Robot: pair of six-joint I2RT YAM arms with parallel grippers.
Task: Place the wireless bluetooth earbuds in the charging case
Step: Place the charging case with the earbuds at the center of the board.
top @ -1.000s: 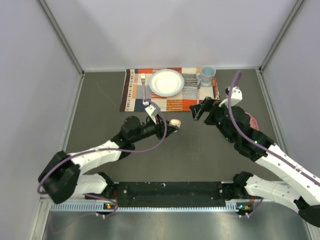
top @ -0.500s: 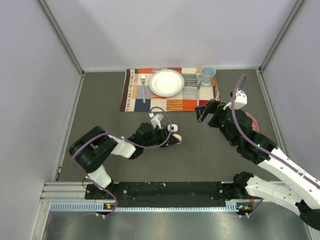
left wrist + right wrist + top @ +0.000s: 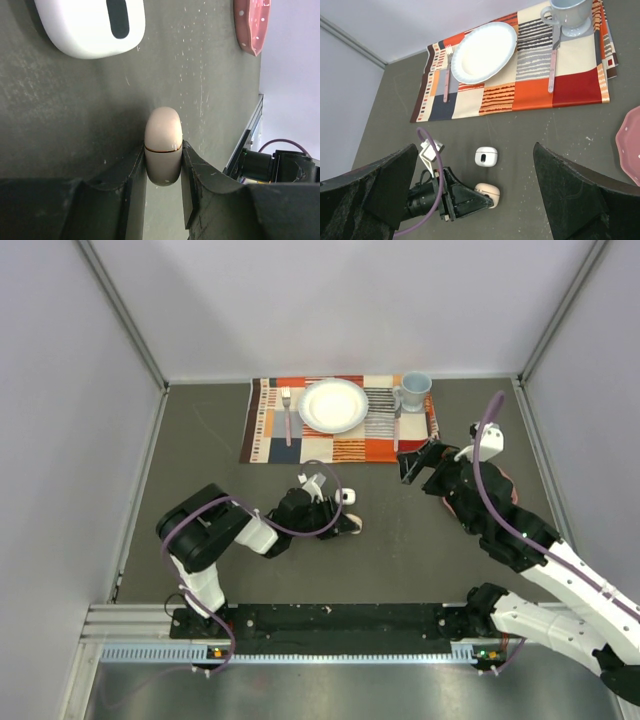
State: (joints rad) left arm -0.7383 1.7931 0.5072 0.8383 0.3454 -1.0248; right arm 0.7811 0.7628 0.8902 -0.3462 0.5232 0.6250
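Tabletop (image 3: 200, 460) dark grey, walls (image 3: 330, 300) pale | left tool (image 3: 163, 149) clamps beige case (image 3: 162, 132) | right tool (image 3: 412, 464) apart

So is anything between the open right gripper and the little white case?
Nothing visible: only dark table lies between the right gripper and the small white rounded plastic case. The left gripper holds a beige case.

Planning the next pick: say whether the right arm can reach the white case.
Likely yes: the right gripper hangs open, and bare table lies between it and the white case. The left gripper, shut on the beige case, crowds one side.
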